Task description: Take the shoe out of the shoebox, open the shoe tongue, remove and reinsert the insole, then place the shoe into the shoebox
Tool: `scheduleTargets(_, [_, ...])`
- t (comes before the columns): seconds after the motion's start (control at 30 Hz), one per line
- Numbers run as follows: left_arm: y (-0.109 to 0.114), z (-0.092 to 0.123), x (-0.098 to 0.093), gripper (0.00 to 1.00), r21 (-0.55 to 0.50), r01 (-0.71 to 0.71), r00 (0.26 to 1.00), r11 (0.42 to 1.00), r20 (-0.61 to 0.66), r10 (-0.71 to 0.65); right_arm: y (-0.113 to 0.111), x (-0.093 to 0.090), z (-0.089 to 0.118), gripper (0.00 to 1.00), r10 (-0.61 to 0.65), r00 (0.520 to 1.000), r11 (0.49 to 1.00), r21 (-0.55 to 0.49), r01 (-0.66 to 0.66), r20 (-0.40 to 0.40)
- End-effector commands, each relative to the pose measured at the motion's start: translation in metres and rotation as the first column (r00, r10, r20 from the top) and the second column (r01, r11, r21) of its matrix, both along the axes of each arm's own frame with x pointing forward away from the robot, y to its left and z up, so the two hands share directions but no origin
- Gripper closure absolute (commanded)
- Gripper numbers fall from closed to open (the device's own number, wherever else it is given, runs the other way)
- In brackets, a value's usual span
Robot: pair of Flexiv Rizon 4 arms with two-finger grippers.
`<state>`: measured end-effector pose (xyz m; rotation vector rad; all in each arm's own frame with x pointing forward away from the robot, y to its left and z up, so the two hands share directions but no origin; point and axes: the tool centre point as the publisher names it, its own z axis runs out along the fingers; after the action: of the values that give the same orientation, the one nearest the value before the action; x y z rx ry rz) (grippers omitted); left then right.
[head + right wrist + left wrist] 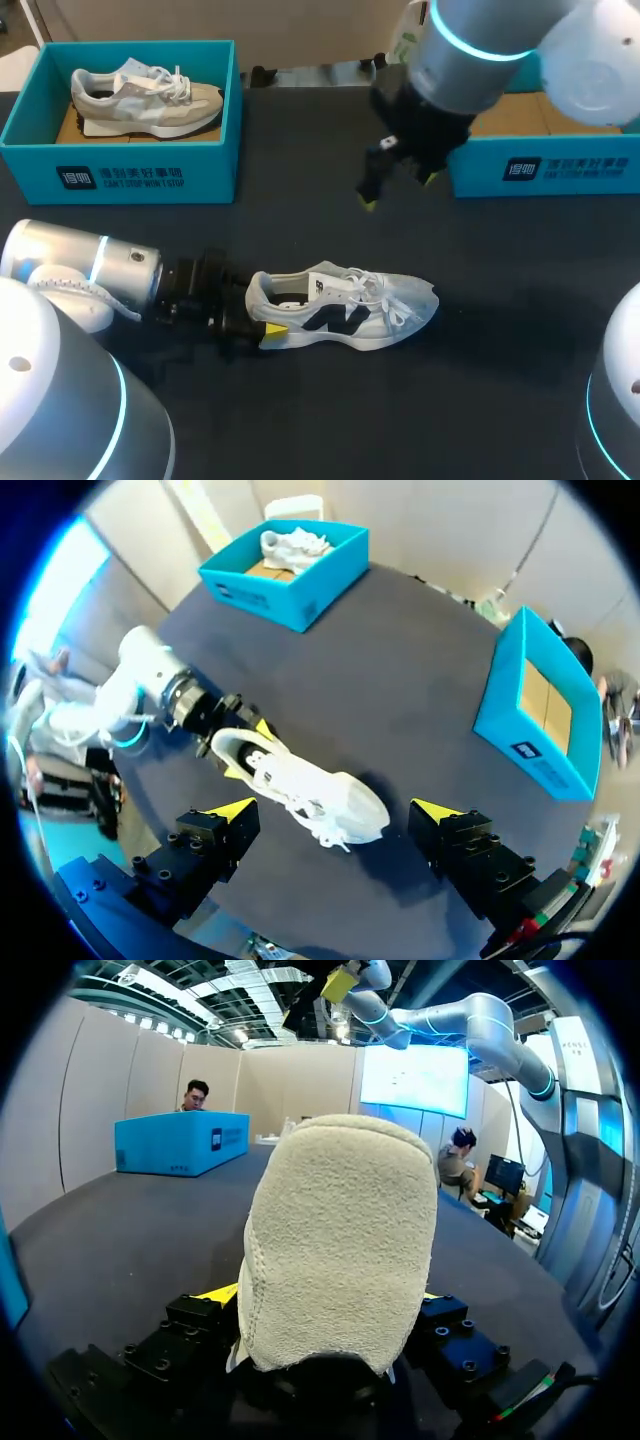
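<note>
A white sneaker with dark side markings (345, 305) lies on its sole on the black table, toe pointing right. My left gripper (262, 310) holds its heel, one yellow-tipped finger on each side. In the left wrist view the pale heel (340, 1240) fills the space between the fingers (215, 1292). My right gripper (400, 190) hangs open in the air behind the shoe, near the empty blue shoebox (540, 165). From the right wrist view the sneaker (310, 785) lies well below the open right gripper (335, 810), with the left gripper (245, 750) at its heel.
A second blue box (120, 170) at the back left holds a beige sneaker (145, 98). The empty shoebox (535, 760) stands at the back right, with a cardboard floor. Black tabletop stretches between the boxes and around the shoe.
</note>
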<state>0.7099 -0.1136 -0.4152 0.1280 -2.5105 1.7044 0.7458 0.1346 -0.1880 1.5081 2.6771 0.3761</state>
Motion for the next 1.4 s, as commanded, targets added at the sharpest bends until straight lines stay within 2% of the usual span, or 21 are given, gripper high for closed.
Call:
scheduleTargets(0.03, [-0.001,-0.002,-0.001,1.0,0.003,0.001,1.0,1.0,-0.001,-0.001,0.037,0.0,-0.005,0.0,-0.04,0.999,0.984,-0.173,0.039,-0.002])
scheduleTargets(0.23, [-0.001,-0.002,-0.001,1.0,0.003,0.001,1.0,1.0,-0.001,-0.001,0.061,-0.007,-0.018,0.0,-0.093,0.996,0.978,-0.184,0.095,0.019])
scheduleTargets(0.53, [-0.001,-0.002,-0.001,1.0,0.003,0.001,1.0,1.0,-0.001,-0.001,0.089,-0.02,-0.034,0.0,-0.147,0.989,0.968,-0.204,0.143,-0.006])
scheduleTargets(1.23, [-0.001,-0.002,-0.001,1.0,0.003,0.001,1.0,1.0,-0.001,-0.001,0.089,-0.02,-0.034,0.0,-0.147,0.989,0.968,-0.204,0.143,-0.006])
scheduleTargets(1.4, [-0.001,-0.002,-0.001,1.0,0.003,0.001,1.0,1.0,-0.001,-0.001,0.09,-0.015,-0.051,0.0,-0.382,0.923,0.899,-0.216,0.382,0.042])
